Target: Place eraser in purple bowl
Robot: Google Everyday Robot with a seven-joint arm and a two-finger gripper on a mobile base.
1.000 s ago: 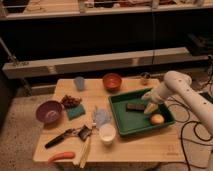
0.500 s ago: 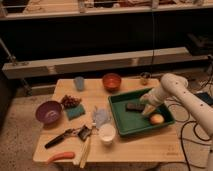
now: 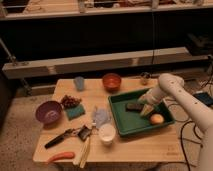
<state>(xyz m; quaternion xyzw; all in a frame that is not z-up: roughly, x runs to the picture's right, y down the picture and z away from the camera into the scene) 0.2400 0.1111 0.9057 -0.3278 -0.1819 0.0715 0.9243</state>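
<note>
Eraser lies inside green tray, toward its far side. Gripper low over tray, just beside eraser; it is open. Purple bowl well apart from tray, at opposite end of table.

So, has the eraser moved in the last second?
No. The eraser lies at the same spot in the green tray; the gripper hangs close beside it.

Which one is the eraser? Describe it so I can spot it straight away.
Find the green tray on the right of the table. Inside it, toward the back, the eraser lies just left of the gripper. It is the small flat dark block, unlike the round orange object beside it.
</note>
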